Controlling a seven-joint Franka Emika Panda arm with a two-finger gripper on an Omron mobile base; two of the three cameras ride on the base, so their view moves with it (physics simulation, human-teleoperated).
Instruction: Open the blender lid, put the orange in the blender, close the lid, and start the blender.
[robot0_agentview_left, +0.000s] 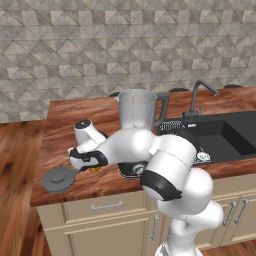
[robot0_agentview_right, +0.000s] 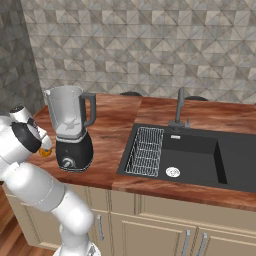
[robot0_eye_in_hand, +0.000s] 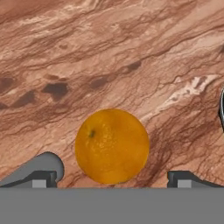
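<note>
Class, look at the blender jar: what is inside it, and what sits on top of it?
The blender jar looks empty and open-topped; the lid lies on the counter. The arm hides the jar's bottom in the left base view.

I see the bench (robot0_eye_in_hand: 109, 52) as veined, polished reddish wood; the orange (robot0_eye_in_hand: 112, 146) has finely pitted, matt peel; the blender (robot0_agentview_right: 71, 127) has a clear plastic jar on a glossy black base.

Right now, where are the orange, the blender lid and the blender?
orange (robot0_eye_in_hand: 112, 145), hand view, middle of its peel, between the fingers.
blender lid (robot0_agentview_left: 60, 179), left base view, around its raised centre knob, lying on the counter.
blender (robot0_agentview_right: 74, 148), right base view, on its black base above the dial.
</note>
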